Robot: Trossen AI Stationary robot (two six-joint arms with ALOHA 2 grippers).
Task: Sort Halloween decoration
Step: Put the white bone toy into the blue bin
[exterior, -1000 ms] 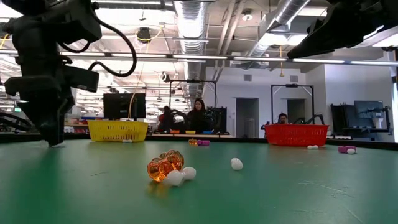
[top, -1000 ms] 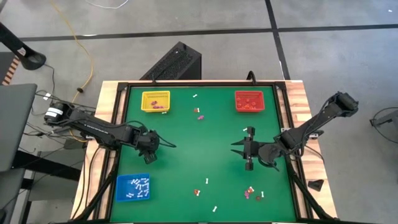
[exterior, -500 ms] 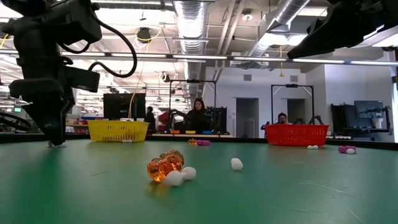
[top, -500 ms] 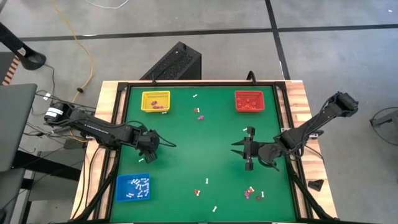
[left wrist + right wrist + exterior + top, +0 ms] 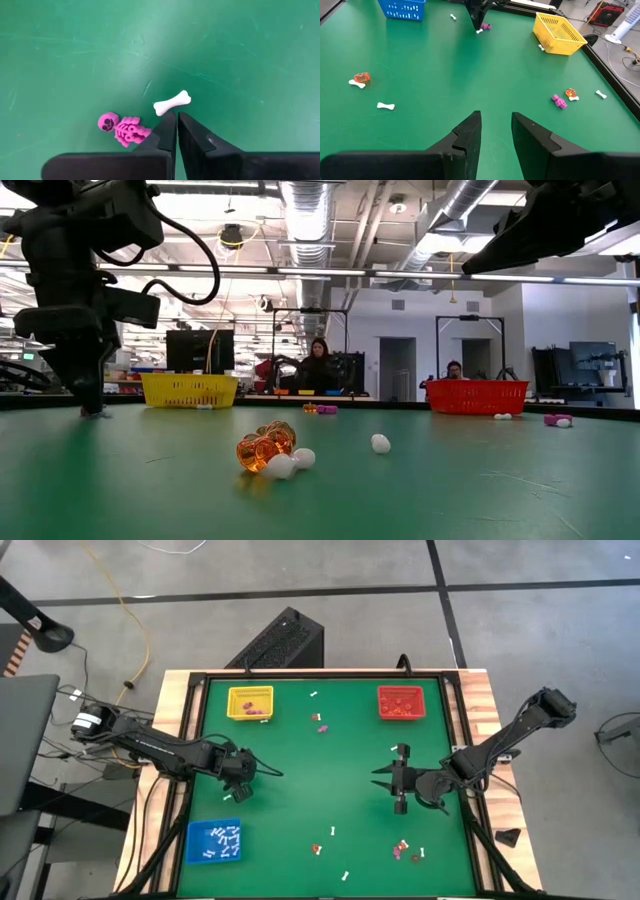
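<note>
Left claw (image 5: 176, 120) clenched on nothing, tips on scuffed green counter (image 5: 240, 55) just beside smooth white bone (image 5: 172, 103) and ribbed pink skeleton (image 5: 123, 129). Right claw (image 5: 495, 125) released, mid-counter. Other trinkets scattered, too small to identify.

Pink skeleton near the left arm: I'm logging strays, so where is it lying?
In the left wrist view the pink skeleton lies on the green mat beside a white bone, right against the shut left claw.

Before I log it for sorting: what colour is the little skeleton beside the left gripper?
Pink-purple skeleton; it shows best in the left wrist view.
</note>
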